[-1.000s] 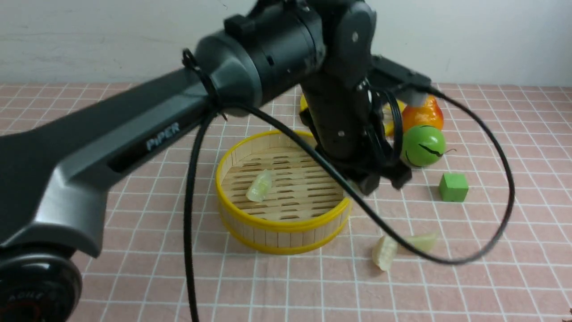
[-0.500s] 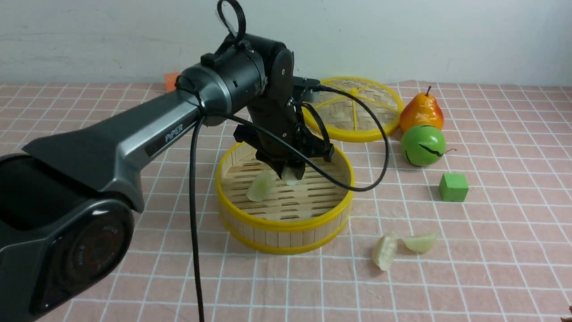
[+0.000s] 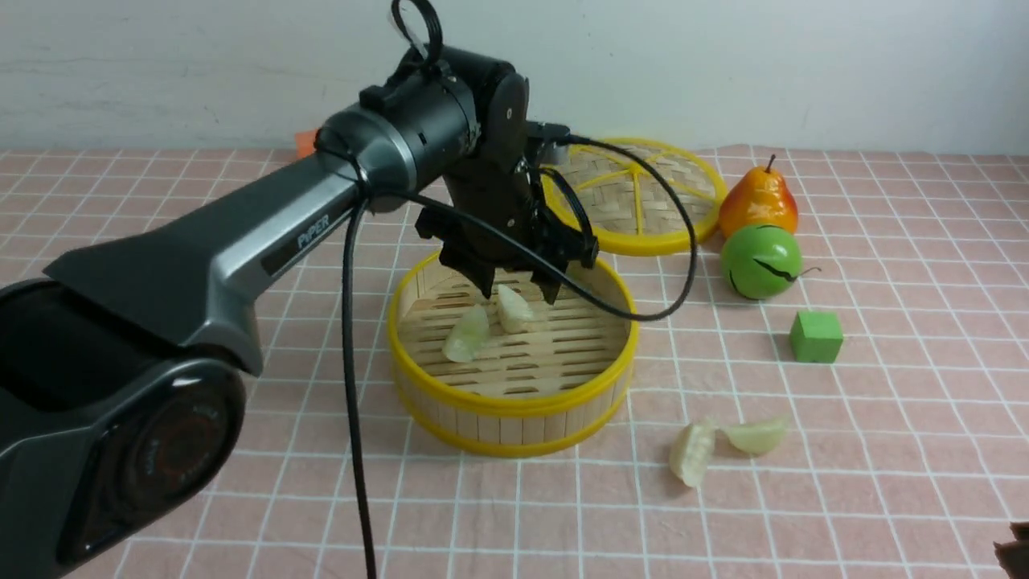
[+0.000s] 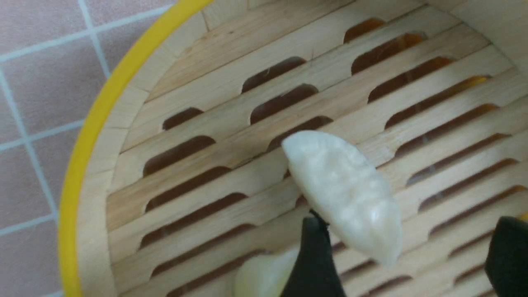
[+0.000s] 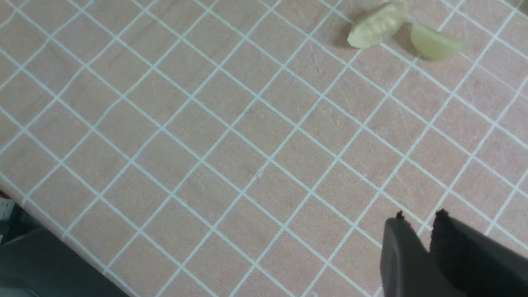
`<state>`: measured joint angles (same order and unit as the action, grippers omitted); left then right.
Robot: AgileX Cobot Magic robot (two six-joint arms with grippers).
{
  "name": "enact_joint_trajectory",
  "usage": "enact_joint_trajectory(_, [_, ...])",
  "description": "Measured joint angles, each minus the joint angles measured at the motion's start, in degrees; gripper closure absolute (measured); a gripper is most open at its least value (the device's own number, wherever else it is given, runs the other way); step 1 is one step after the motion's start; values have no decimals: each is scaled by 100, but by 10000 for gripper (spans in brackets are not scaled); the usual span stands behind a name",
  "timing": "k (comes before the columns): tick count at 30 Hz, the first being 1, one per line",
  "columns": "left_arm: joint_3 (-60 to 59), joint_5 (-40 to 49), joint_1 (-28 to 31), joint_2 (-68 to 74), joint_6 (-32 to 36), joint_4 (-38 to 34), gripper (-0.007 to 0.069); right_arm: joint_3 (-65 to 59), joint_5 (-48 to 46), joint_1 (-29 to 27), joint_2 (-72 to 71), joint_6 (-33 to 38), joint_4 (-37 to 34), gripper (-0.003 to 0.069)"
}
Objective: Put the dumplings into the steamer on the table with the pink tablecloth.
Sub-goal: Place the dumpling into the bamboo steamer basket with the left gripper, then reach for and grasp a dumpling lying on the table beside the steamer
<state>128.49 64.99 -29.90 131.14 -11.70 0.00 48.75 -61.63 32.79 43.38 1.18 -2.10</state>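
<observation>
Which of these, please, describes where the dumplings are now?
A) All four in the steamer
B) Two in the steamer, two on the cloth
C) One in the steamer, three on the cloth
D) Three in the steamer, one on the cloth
B, since two dumplings lie on the slats inside the steamer and the other two on the cloth.

From here I see pale whitish-green on the dumpling (image 3: 513, 310) just below the left gripper (image 3: 514, 281), which is black. Around and beneath that gripper, the steamer (image 3: 514, 402) shows yellow rims and pale tan slats. Farther from it, the pear (image 3: 758, 201) blends orange and yellow, the cube (image 3: 816, 337) is green, and white grid lines cross the pink tablecloth (image 3: 908, 450).
</observation>
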Motion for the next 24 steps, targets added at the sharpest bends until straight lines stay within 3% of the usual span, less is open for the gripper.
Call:
enact_joint_trajectory(4, [449, 485, 0, -705, 89, 0, 202, 283, 40, 0, 607, -299, 403, 540])
enact_joint_trajectory(8, [548, 641, 0, -1618, 267, 0, 360, 595, 282, 0, 1291, -408, 622, 535])
enact_joint_trajectory(10, [451, 641, 0, -2273, 373, 0, 498, 791, 551, 0, 1941, -590, 621, 526])
enact_joint_trajectory(11, [435, 641, 0, -2376, 386, 32, 508, 841, 598, 0, 1989, -608, 611, 525])
enact_joint_trajectory(12, [218, 641, 0, -2779, 401, 73, 602, 993, 807, 0, 2478, -739, 582, 512])
enact_joint_trajectory(13, [57, 641, 0, -3033, 413, 119, 636, 1040, 868, 0, 2624, -766, 573, 505])
enact_joint_trajectory(18, [-941, 641, 0, -4164, 418, 251, 638, 1294, 1341, 0, 3624, -828, 255, 418])
enact_joint_trajectory(20, [-1683, 641, 0, -4794, 406, 266, 638, 1338, 1713, 0, 4125, -871, 56, 337])
enact_joint_trajectory(24, [-2701, 641, 0, -5538, 342, 279, 638, 1338, 1979, 0, 4615, -1090, -30, 245])
